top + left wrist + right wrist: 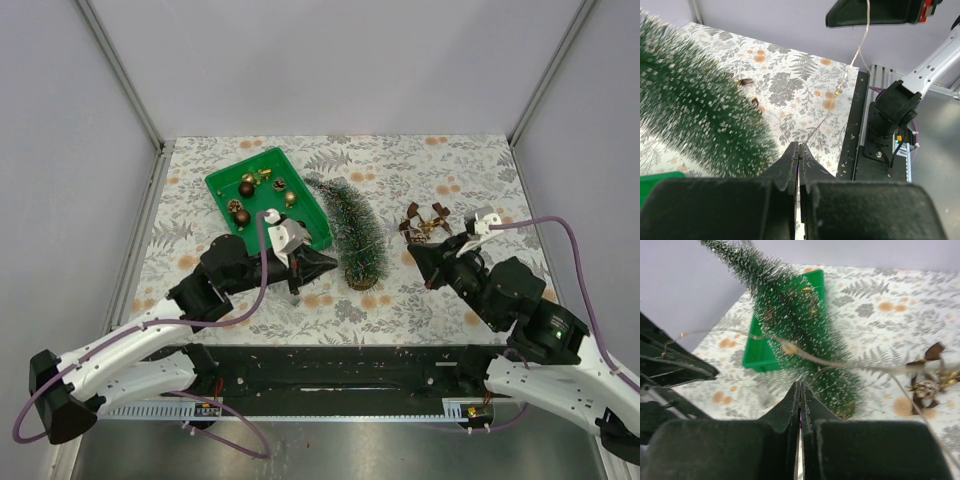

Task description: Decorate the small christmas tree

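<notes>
Both pairs of jaws are pressed flat together, fingertip against fingertip with no gap. This shows plainly in each wrist view. I can't make out anything solid clamped in either pair.

Between them stands the small christmas tree (352,225), a dark green bottle-brush cone with frosted bristles on a round tan wooden disc. It sits just off the tips of the left jaws, which point at its lower half from the side. The right jaws are farther from it, on the opposite side, and face it across a strip of the leaf-patterned surface (420,300).

A thin pale wire with tiny beads (788,347) runs crosswise just ahead of the right jaws, passing in front of the tree. From the left wrist view it hangs down from near the right jaws. I cannot tell whether it is pinched between them.

Just beyond the right jaws lies a brown pinecone-like ornament with dark ribbon loops (425,222). Beside the left jaws, touching the tree's far bristles, is a green plastic tray (214,192). It holds several small brown and gold baubles (246,188).
</notes>
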`<state>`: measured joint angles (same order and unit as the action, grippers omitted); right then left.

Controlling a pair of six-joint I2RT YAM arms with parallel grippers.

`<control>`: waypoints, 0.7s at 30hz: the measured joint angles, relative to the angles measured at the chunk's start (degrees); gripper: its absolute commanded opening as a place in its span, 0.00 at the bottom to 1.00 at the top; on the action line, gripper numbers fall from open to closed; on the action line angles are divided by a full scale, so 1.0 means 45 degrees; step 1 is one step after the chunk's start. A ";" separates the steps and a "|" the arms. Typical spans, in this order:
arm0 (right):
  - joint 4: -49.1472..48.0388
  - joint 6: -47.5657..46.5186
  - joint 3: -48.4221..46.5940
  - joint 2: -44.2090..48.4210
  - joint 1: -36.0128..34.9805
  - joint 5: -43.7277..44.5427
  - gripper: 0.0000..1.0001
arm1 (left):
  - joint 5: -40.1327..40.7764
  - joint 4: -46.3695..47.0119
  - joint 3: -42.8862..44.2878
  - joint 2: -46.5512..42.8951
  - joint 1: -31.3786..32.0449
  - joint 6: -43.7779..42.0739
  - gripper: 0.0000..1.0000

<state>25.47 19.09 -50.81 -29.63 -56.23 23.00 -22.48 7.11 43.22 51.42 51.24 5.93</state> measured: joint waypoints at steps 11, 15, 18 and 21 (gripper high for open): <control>-0.1350 -0.5576 -0.3512 -0.3478 0.0000 0.0617 0.00 | -0.0884 -0.0505 -0.1219 -0.1991 -0.0486 -0.0675 0.00; -0.2618 -0.7383 -0.4940 -0.5323 0.0000 0.0277 0.00 | -0.0962 -0.0719 -0.1700 -0.2458 -0.0670 -0.0937 0.00; -0.3483 -0.8626 -0.6018 -0.6970 0.0000 -0.0044 0.00 | -0.0947 -0.0806 -0.2059 -0.2739 -0.0869 -0.0991 0.00; -0.4036 -0.9573 -0.6771 -0.8476 0.0000 -0.0282 0.00 | -0.0831 -0.0894 -0.2312 -0.2987 -0.1117 -0.0967 0.00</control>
<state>7.31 -23.99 -81.28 -67.77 -56.23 21.74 -26.22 3.09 32.82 37.98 46.22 1.58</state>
